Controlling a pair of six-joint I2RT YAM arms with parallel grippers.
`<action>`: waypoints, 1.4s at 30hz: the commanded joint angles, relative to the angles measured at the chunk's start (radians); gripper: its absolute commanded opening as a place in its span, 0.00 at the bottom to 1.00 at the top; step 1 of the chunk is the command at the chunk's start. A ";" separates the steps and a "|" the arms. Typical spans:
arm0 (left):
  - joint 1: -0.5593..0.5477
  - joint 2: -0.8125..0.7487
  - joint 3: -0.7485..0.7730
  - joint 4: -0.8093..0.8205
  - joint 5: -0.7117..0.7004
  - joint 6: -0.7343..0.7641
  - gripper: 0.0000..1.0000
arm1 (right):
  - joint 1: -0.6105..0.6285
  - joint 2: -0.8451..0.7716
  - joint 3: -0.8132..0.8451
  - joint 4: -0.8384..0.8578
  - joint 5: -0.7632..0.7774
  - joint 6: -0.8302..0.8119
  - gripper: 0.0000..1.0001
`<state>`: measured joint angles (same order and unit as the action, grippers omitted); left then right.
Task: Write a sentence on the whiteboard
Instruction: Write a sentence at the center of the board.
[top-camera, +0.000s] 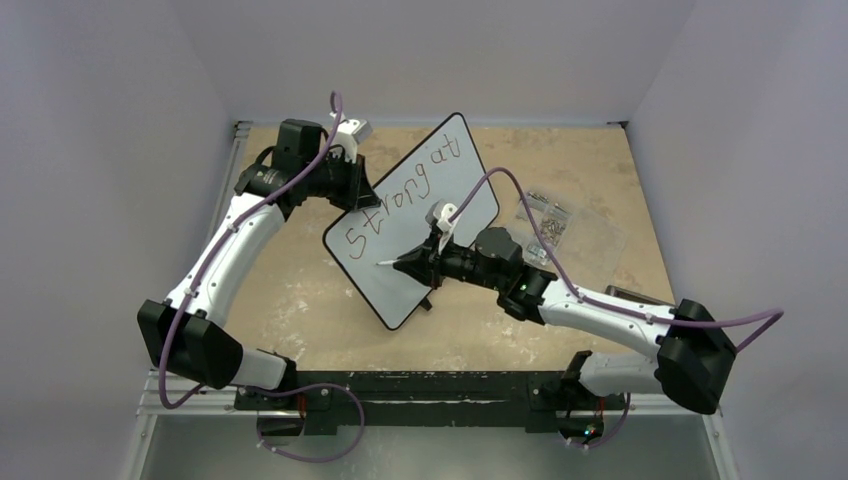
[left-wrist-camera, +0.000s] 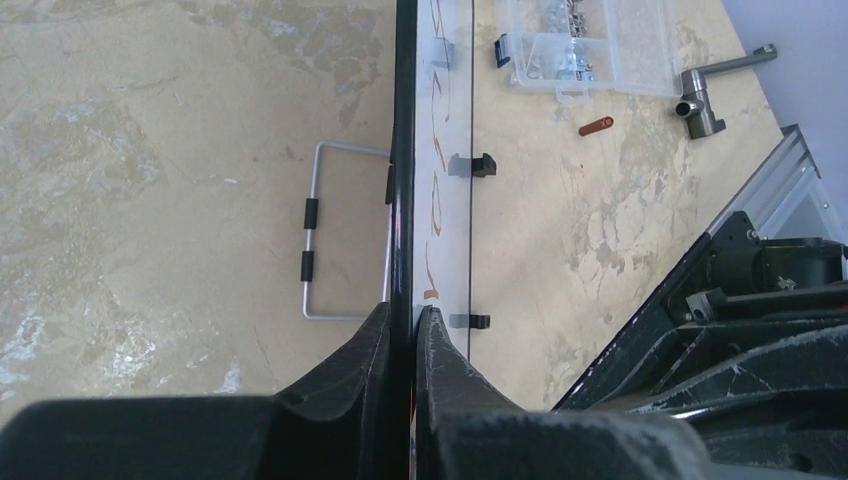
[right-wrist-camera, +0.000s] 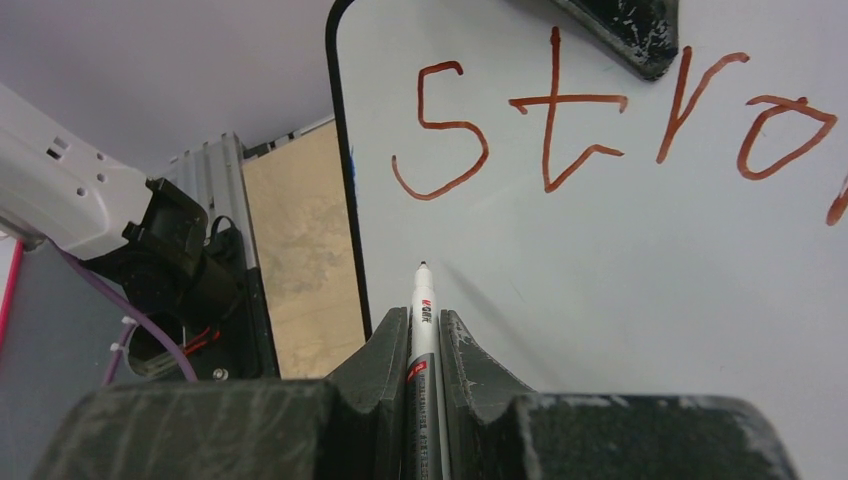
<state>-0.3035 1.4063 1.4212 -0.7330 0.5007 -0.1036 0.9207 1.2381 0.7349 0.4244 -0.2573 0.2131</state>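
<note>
The whiteboard stands tilted in the middle of the table, black-rimmed, with the sentence in reddish-brown letters running slantwise up it. My left gripper is shut on the whiteboard's upper left edge; in the left wrist view the whiteboard shows edge-on, running up from between the left gripper fingers. My right gripper is shut on a slim white marker. In the right wrist view the marker sticks out of the right gripper, its tip at the whiteboard just below the sentence.
A clear plastic box of metal bits lies right of the board. In the left wrist view a wire stand shows behind the board, and a red cap and a metal handle lie by the clear plastic box.
</note>
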 joint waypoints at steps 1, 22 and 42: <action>0.017 0.022 -0.002 0.008 -0.203 0.061 0.00 | 0.031 0.008 -0.003 0.058 0.055 -0.033 0.00; 0.027 0.028 0.002 0.004 -0.202 0.055 0.00 | 0.101 0.104 0.004 0.075 0.112 -0.033 0.00; 0.027 0.027 0.004 0.002 -0.197 0.055 0.00 | 0.104 0.095 0.015 0.017 0.350 -0.059 0.00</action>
<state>-0.2935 1.4250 1.4212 -0.7185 0.5007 -0.1120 1.0351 1.3411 0.7280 0.4534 -0.0345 0.1822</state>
